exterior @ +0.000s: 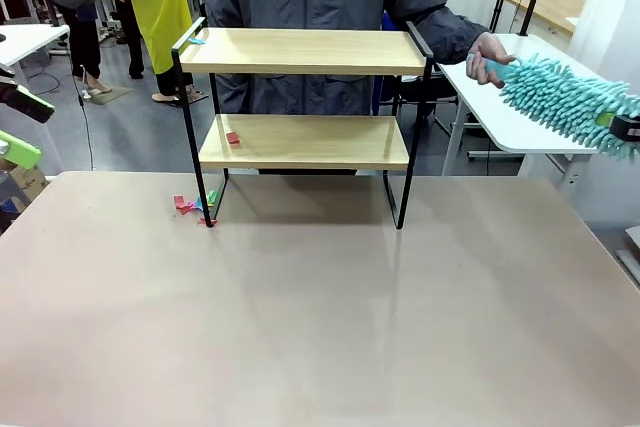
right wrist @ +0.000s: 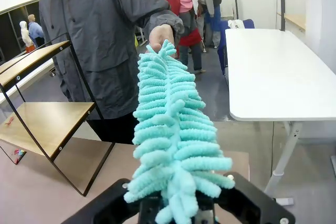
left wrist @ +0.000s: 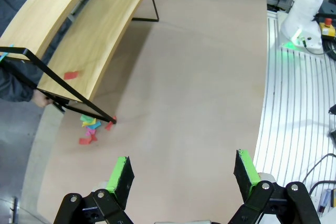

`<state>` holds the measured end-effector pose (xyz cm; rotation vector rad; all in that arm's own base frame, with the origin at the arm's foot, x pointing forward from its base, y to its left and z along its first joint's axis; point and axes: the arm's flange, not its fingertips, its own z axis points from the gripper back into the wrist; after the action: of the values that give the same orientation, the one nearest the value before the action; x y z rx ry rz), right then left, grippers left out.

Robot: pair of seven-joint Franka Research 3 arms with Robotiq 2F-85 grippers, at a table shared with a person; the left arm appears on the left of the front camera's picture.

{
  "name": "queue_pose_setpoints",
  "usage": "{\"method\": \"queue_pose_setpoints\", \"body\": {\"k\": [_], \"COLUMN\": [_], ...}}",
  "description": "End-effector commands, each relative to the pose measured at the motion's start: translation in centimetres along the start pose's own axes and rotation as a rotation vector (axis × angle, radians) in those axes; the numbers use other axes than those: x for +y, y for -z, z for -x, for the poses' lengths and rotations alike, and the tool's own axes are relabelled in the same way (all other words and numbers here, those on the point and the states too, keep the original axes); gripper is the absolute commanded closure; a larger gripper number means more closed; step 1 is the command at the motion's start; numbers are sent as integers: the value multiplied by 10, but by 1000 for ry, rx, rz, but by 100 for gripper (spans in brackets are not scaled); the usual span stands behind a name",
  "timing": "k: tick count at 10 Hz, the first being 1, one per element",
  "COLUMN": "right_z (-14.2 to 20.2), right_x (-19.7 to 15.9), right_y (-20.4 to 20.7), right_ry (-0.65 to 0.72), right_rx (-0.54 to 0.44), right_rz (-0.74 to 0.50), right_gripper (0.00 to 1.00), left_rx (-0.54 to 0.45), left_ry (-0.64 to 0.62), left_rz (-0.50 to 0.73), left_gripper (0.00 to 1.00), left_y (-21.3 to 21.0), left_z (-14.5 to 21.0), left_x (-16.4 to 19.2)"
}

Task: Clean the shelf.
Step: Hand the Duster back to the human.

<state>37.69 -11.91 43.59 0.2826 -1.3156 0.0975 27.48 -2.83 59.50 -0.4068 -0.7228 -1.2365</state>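
Observation:
The shelf (exterior: pixel 300 52) stands at the table's far middle, with two wooden boards in a black frame. A blue scrap (exterior: pixel 197 40) lies on its top board and a red scrap (exterior: pixel 232 137) on the lower one (left wrist: pixel 71 75). More coloured scraps (exterior: pixel 195 205) lie on the table by its left front leg (left wrist: pixel 90 127). My right gripper (exterior: pixel 625 128) is shut on one end of a fluffy teal duster (exterior: pixel 565 97), seen lengthwise in the right wrist view (right wrist: pixel 173 135). A person's hand (exterior: pixel 488 52) holds the duster's far end (right wrist: pixel 160 35). My left gripper (left wrist: pixel 184 174) hangs open and empty at the left edge (exterior: pixel 22 127).
The person stands right behind the shelf. A white side table (exterior: pixel 510 117) is at the right, under the duster (right wrist: pixel 278 72). The beige table (exterior: pixel 320 317) is bare in front of the shelf. Other people stand farther off.

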Motion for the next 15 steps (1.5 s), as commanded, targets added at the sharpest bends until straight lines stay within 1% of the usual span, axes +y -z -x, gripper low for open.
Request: {"method": "queue_pose_setpoints", "body": {"k": [1,2,3,4,5,6,8,9,11,13,14,15], "right_z": [-1,0,0,0,1,2,-19,-39,-92,-149,-166,-175], "right_x": [0,0,1,0,1,1,-3,-5,-15,-49,-67,-83], "right_y": [-1,0,2,1,1,0,-9,-17,-44,-77,-90,-98], "right_ry": [-1,0,-22,-16,-10,0,95,140,221,403,479,532], "right_rx": [1,0,-29,-27,-24,-27,-84,-122,-248,-392,-443,-476], "right_rz": [5,0,-11,-12,-10,-7,-47,-60,-69,-82,-82,-81], "right_gripper": [83,73,25,15,0,0,0,0,0,0,0,0], "left_rx": [-20,-20,-20,-20,-20,-20,-20,-20,-20,-20,-20,-20], "left_ry": [8,8,8,8,8,8,8,8,8,8,8,8], "left_rz": [7,7,7,7,7,7,7,7,7,7,7,7], "left_gripper": [0,0,0,0,0,0,0,0,0,0,0,0], "left_y": [0,0,0,0,0,0,0,0,0,0,0,0], "left_z": [-1,-1,-1,-1,-1,-1,-1,-1,-1,-1,-1,-1], "left_x": [1,1,1,1,1,1,1,1,1,1,1,1]}}
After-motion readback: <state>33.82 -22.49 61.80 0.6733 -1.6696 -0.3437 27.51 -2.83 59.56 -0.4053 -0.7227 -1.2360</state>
